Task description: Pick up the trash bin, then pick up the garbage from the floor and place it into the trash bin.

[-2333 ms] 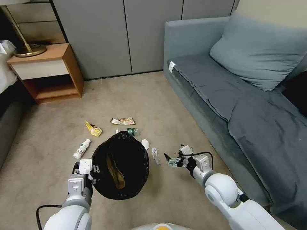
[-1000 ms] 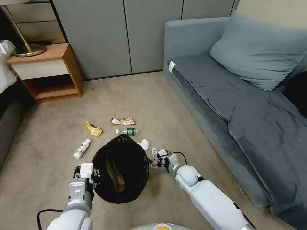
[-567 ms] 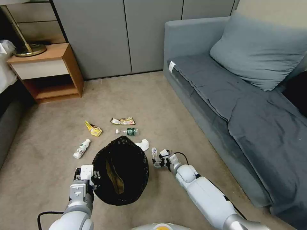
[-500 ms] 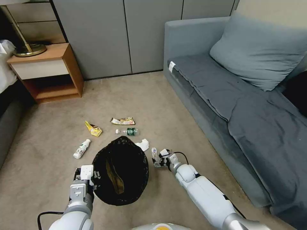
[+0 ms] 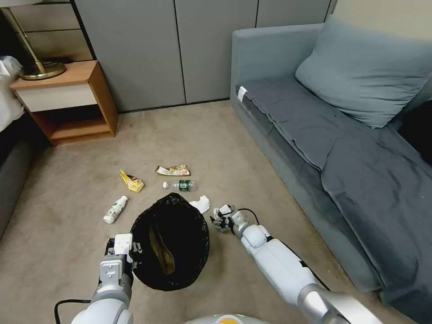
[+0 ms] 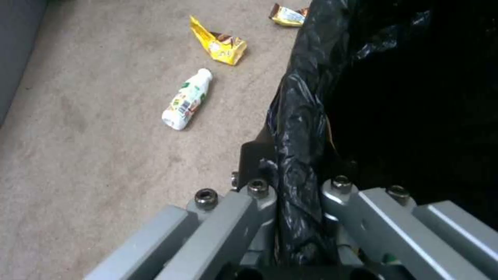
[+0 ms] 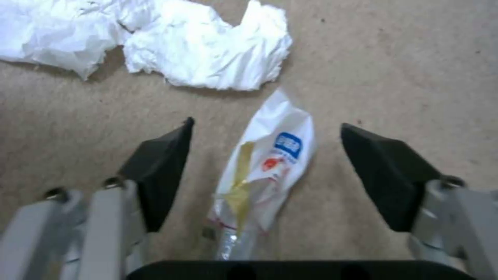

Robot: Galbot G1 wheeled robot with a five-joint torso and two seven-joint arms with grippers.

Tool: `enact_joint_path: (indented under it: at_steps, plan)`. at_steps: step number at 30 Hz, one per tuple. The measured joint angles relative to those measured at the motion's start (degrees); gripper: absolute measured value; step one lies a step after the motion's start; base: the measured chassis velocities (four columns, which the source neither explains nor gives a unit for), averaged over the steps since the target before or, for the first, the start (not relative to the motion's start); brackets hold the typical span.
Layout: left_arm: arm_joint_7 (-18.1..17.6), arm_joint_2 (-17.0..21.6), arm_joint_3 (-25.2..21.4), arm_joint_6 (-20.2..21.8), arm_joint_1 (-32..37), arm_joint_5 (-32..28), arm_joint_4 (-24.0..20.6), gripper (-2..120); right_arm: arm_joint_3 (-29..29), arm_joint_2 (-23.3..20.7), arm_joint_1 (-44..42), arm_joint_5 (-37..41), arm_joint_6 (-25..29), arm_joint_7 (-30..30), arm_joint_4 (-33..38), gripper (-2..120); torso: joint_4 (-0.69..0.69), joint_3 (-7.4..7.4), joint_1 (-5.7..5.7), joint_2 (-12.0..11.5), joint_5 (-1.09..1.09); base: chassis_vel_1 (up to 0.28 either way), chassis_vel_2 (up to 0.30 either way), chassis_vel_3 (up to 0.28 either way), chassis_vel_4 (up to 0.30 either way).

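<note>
My left gripper (image 5: 122,246) (image 6: 297,182) is shut on the rim of the trash bin (image 5: 171,240), whose black bag (image 6: 306,116) is pinched between its fingers. A brown wrapper lies inside the bin. My right gripper (image 5: 219,221) (image 7: 264,134) is down at the carpet, open, its black pads either side of a white wrapper (image 7: 264,163) with a blue and red mark. Crumpled white tissue (image 5: 201,204) (image 7: 155,42) lies just beyond it. More garbage is on the floor: a white bottle (image 5: 114,209) (image 6: 186,99), a yellow wrapper (image 5: 131,182) (image 6: 220,42), a green-labelled bottle (image 5: 181,185) and a flattened carton (image 5: 173,170).
A grey sofa (image 5: 342,148) with a pillow (image 5: 369,67) runs along the right. A wooden nightstand (image 5: 67,101) with a lamp base stands at the back left, grey cabinet doors (image 5: 180,49) behind. Open carpet lies to the left of the bin.
My right arm swung left and down from beside the bin to the floor and now straddles the white wrapper. The bin shifted slightly toward me in the left gripper.
</note>
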Motion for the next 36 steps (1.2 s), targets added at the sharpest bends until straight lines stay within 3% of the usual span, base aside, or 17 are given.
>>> enact_joint_path:
  at_steps: [1,8,10,18,28,34,36]
  plan:
    - [0.0,0.0,0.0,0.0,0.0,0.0,0.0,3,0.9,0.7,0.2,-0.9,0.9,-0.3,-1.5,63,0.0,0.0,0.0,0.0,-0.01,0.0,0.0,0.0,0.0]
    - [0.0,0.0,-0.1,-0.2,0.3,0.0,0.0,3,3.7,3.0,0.9,-3.5,3.4,-0.9,-6.6,42,0.0,0.0,0.0,0.0,0.0,0.0,0.0,0.0,0.0]
    - [-0.1,0.0,-0.1,-0.3,0.4,0.0,0.0,3,4.4,3.8,1.0,-4.4,5.0,-0.9,-8.8,31,0.01,0.0,0.0,0.0,0.0,0.0,0.0,0.0,0.0]
    - [-0.1,0.1,-0.1,-0.4,0.3,-0.1,0.0,3,4.7,3.1,1.0,-4.3,6.0,-0.9,-9.2,3,0.0,0.0,0.0,0.0,0.0,0.0,0.0,0.0,0.0]
    - [-0.1,0.4,-0.2,-0.4,0.1,-0.4,0.0,3,4.4,2.0,0.8,-3.2,6.5,0.5,-6.2,0,-0.01,0.0,0.0,0.0,0.0,0.0,0.0,0.0,0.0]
    - [-0.1,1.0,-0.3,-0.3,-0.5,-0.6,0.5,3,3.4,-1.0,-2.5,-0.6,6.8,1.6,3.5,0,-0.01,0.0,0.0,0.0,0.0,0.0,0.0,0.0,0.0]
    - [-0.1,1.2,-0.3,-0.2,-0.7,-0.8,0.5,3,2.8,-2.9,-4.9,0.9,6.7,1.8,10.4,0,-0.02,0.0,0.0,0.0,0.01,0.0,0.0,0.0,0.0]
